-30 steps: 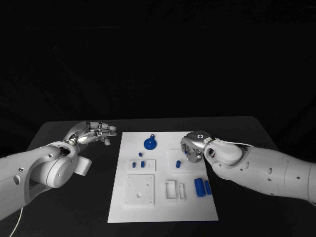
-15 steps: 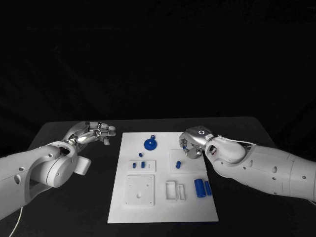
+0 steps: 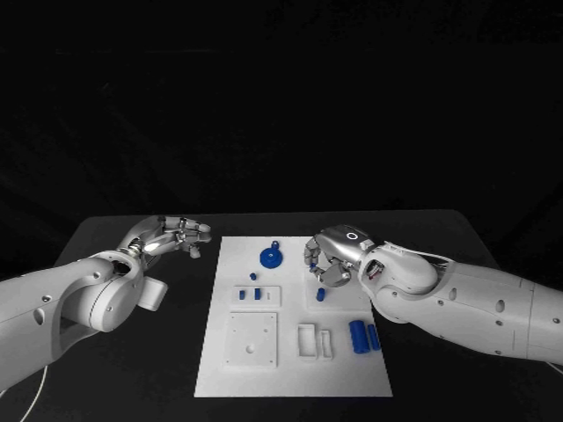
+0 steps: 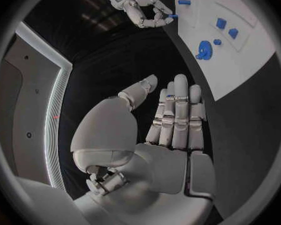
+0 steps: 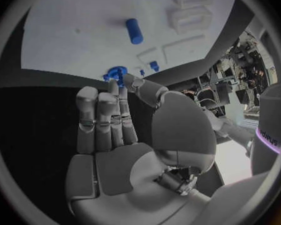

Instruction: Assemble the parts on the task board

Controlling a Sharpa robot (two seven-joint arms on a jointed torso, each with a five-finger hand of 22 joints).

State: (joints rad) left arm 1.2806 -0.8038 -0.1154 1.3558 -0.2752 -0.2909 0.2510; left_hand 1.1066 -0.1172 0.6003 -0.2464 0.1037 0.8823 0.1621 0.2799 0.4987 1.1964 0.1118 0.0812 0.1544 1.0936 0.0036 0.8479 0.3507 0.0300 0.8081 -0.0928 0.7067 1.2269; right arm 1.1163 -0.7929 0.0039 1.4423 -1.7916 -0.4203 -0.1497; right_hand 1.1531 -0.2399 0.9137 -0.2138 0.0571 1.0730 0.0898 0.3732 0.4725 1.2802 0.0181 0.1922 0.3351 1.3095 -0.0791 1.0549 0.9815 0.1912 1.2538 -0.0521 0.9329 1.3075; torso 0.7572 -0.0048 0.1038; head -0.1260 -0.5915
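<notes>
The white task board [image 3: 295,360] lies in the middle of the black table. On it are a round blue part [image 3: 270,257], two small blue parts [image 3: 249,294] in a white block, a third just beyond it, one short blue part [image 3: 319,294] and two blue cylinders [image 3: 355,334]. My right hand [image 3: 331,258] hovers over the board's far right area, just right of the round part, pinching a small blue part [image 4: 172,16] between thumb and finger. My left hand [image 3: 167,237] hovers left of the board with nothing in it; its fingers [image 4: 178,115] lie straight, the thumb apart.
White fixture blocks [image 3: 250,337] and a slotted white holder [image 3: 312,339] stand on the board's near half. Bare black table [image 3: 129,369] lies on both sides of the board. My right forearm [image 3: 471,308] stretches over the table's right side.
My right hand has shifted left and a little farther away, closer to the round blue part. The left hand and the parts on the board have stayed put.
</notes>
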